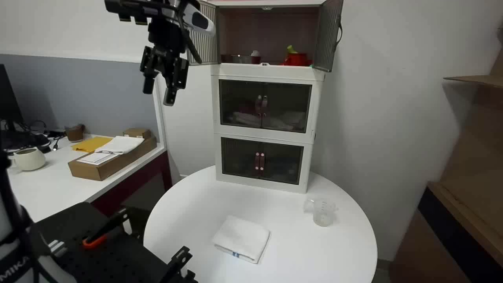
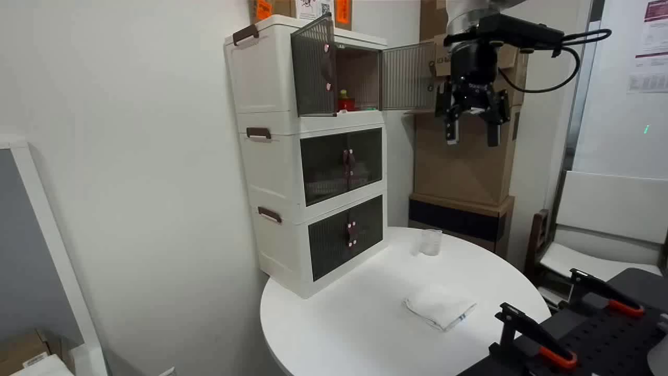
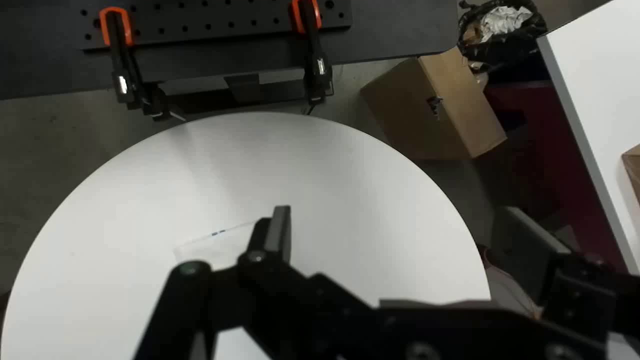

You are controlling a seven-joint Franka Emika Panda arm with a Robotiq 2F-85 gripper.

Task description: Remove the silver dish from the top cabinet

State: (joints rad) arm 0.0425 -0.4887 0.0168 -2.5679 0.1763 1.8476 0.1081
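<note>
The silver dish (image 1: pixel 241 59) sits at the left inside the top cabinet (image 1: pixel 268 70) in an exterior view, its lower part behind the cabinet's front lip. The top cabinet (image 2: pixel 263 75) also shows from the side in an exterior view, where the dish is hidden. Both cabinet doors stand open. My gripper (image 1: pixel 158 94) is open and empty, pointing down, high above the table and out in front of the cabinet. It shows also in an exterior view (image 2: pixel 473 140) and in the wrist view (image 3: pixel 397 220), with nothing between the fingers. The dish is out of the wrist view.
Open doors (image 1: pixel 329 35) (image 2: pixel 314 68) flank the top cabinet. A red pot (image 1: pixel 297 59) and a small dark red cup (image 1: pixel 256 59) stand inside. Below are two closed cabinets. The round table (image 1: pixel 306 251) bears a folded white towel (image 1: pixel 242 237) and a clear measuring cup (image 1: pixel 324 214).
</note>
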